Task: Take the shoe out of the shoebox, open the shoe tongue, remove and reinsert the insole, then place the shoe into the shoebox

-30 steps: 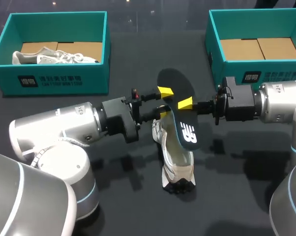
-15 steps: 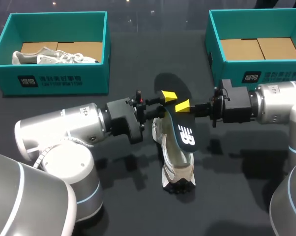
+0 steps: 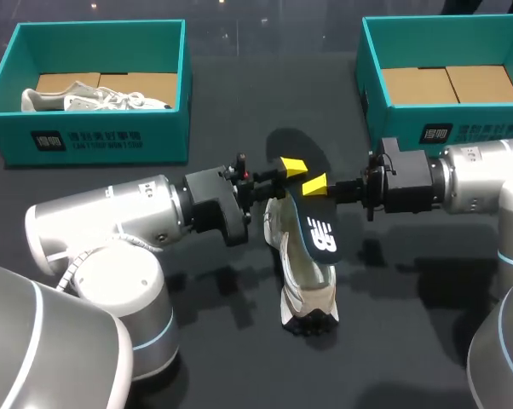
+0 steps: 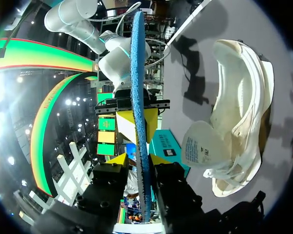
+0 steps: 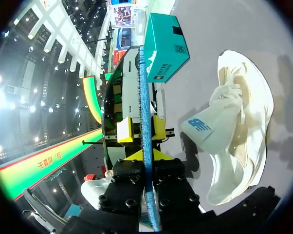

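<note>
Dark tabletop point(image 3: 239, 358), centre: white shoe point(image 3: 301, 273) stands on its sole, long axis near to far, tongue pulled out. Just above it, the black insole point(image 3: 318, 226) hangs edge-on, tilted, its near end clear of the shoe's mouth. Left gripper point(image 3: 284, 179) and right gripper point(image 3: 318, 184) meet at its far half, each apparently pinching it from opposite sides. Far left shoebox point(image 3: 103, 141) holds a second shoe point(image 3: 95, 100). Far right shoebox point(image 3: 461, 128) shows only cardboard lining.
</note>
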You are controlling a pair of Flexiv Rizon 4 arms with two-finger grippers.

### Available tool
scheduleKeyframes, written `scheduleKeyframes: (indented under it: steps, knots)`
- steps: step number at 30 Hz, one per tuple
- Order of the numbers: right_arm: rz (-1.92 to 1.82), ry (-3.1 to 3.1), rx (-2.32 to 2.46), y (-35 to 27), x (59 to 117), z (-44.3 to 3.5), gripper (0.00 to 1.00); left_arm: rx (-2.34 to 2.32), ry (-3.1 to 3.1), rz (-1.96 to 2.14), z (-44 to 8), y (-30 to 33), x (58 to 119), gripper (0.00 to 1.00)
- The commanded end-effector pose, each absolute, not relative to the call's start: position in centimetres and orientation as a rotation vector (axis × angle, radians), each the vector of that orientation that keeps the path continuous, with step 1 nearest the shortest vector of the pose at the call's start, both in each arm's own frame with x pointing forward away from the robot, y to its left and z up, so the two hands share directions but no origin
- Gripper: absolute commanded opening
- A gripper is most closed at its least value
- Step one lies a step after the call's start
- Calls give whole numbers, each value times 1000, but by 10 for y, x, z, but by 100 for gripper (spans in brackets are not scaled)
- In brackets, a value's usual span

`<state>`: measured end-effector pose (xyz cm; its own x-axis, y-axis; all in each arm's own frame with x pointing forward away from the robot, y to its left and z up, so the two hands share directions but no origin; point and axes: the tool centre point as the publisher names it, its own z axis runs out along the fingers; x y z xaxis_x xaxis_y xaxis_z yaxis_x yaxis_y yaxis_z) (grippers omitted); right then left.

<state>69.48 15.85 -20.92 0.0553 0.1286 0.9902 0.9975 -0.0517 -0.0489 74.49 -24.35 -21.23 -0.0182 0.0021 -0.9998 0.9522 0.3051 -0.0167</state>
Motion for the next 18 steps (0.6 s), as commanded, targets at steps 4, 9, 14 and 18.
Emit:
scheduleKeyframes:
  steps: [4,9,14,18]
  knots:
    - [-1139,-1238,-1370,158,693,-210,0,983,1365,-980,-214,-250,745,9]
    - [-1141,-1234,-1370,157,694,-210,0,996,1365,-987,-215,-252,745,0]
    - [-1152,-1235,-1363,154,694,-209,0,1008,1365,-988,-215,-253,745,0]
    - [-1168,-1304,-1331,146,690,-206,100,1021,1384,-1002,-214,-247,741,0]
